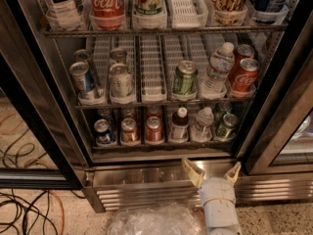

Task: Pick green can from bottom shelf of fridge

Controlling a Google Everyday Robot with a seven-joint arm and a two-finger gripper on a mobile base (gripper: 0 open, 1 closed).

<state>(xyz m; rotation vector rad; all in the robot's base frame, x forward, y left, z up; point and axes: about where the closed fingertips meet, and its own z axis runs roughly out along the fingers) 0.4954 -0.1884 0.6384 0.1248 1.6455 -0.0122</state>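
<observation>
Speckled floor at the bottom, strewn with loose cables [29, 199] on the left and a crumple of clear plastic [154, 222] in the middle. Facing all this, the fridge [49, 131], three wire racks in plain view above a ribbed base grille [142, 192]. On the bottom shelf [161, 145], in white lane trays meant to keep each row of drinks in file: a blue can, two reddish cans, a dark bottle, a water bottle [201, 125], and at the far right the green can [226, 126], upright at the front of its lane, just beside the water bottle and near the black door frame. Not to be mistaken for the paler green can [185, 77] one rack up. Below the shelf edge, in front of the grille and almost under the target's lane, the gripper [212, 168], pointing into the fridge with fingers [194, 173] spread wide and holding nothing. Judged as the approach step: spread early, probably to pass either side of the can; held low, well apart from it. Next likely needed: a lift to can height, a slight shift right, then a straight push into the lane. Risk worth noting: tight neighbours, so a nudge to the water bottle or a scrape on the frame.
</observation>
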